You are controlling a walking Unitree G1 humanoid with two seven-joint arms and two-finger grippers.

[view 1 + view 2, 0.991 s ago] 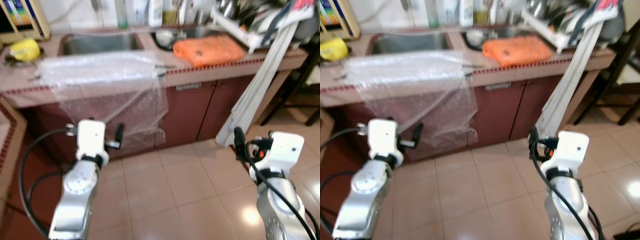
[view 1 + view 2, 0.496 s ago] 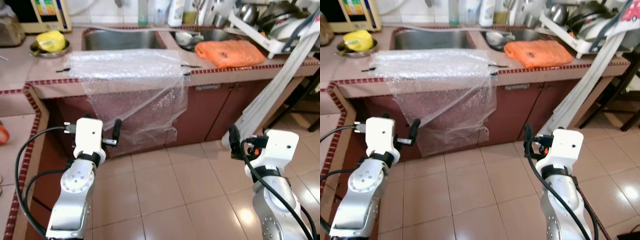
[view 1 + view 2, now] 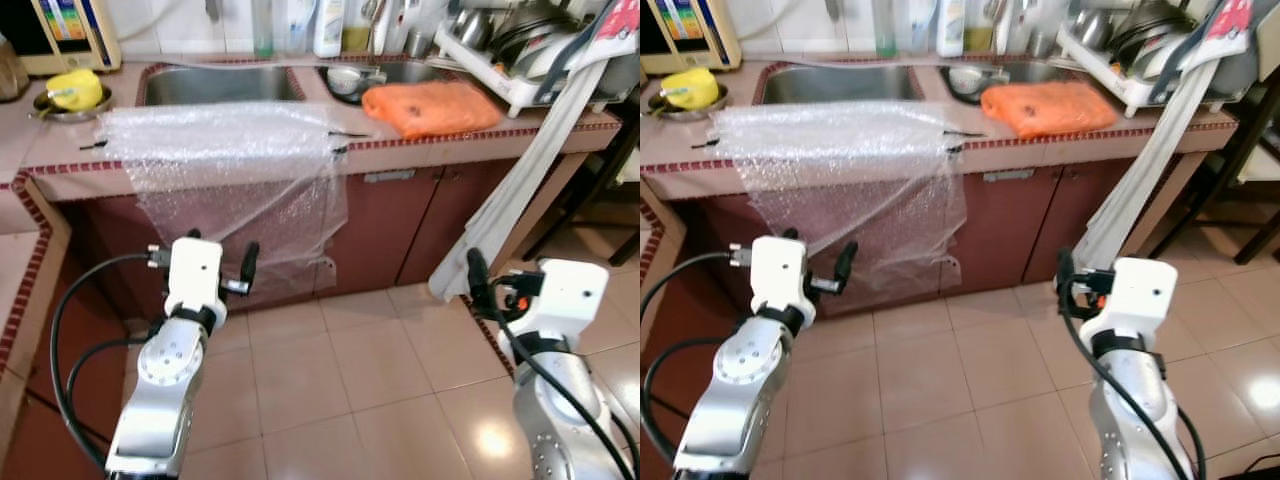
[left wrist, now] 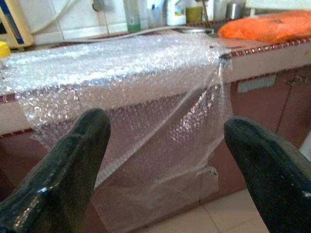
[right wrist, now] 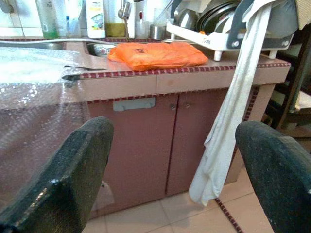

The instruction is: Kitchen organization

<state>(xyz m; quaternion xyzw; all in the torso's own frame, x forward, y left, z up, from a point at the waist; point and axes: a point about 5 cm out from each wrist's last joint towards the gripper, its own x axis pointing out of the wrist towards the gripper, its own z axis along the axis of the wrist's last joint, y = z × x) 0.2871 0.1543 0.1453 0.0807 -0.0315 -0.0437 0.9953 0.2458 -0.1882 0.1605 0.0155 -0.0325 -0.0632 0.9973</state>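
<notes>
The table (image 3: pixel 60 170) is seen ahead, with a sink (image 3: pixel 215 85) set in it. A bubble wrap sheet (image 3: pixel 230 150) is draped across the table's front edge and hangs over the cabinet doors (image 3: pixel 400 230). An orange bag (image 3: pixel 430 105) is laid on the table beside the sink, and a white towel (image 3: pixel 520 180) is hung from the dish rack (image 3: pixel 520 60). The left pincer (image 4: pixel 163 160) is held wide open and empty, near the hanging sheet but apart from it. The right pincer (image 5: pixel 175 165) is likewise spread and empty, facing the doors. The rack's contents are cut off.
</notes>
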